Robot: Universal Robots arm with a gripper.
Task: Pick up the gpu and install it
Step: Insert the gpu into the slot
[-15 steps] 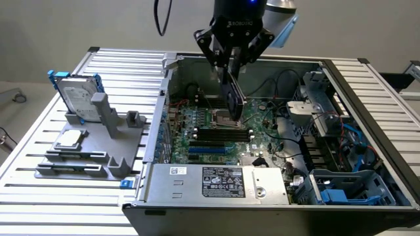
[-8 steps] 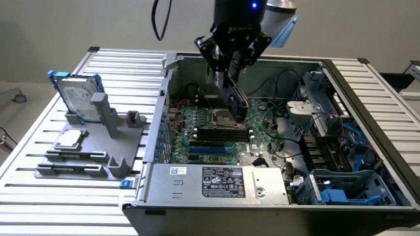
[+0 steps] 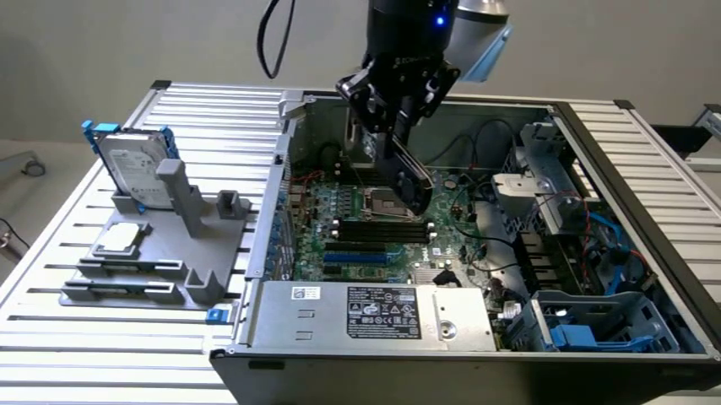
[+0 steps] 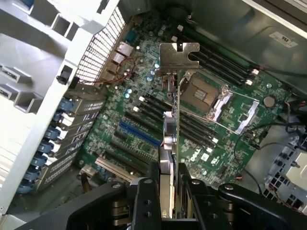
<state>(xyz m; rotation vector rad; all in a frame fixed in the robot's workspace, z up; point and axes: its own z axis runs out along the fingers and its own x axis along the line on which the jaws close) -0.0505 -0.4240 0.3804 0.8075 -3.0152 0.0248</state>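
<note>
Your gripper is clamping the gpu edge-on above the motherboard inside the open case, so if it is tilting, its lower edge risks striking the CPU socket instead of a slot.

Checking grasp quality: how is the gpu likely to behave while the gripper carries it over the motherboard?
The gpu is probably stiff: its thin board edge looks straight. Held edge-on in the gripper, it may pivot. Its silver bracket could snag.
</note>
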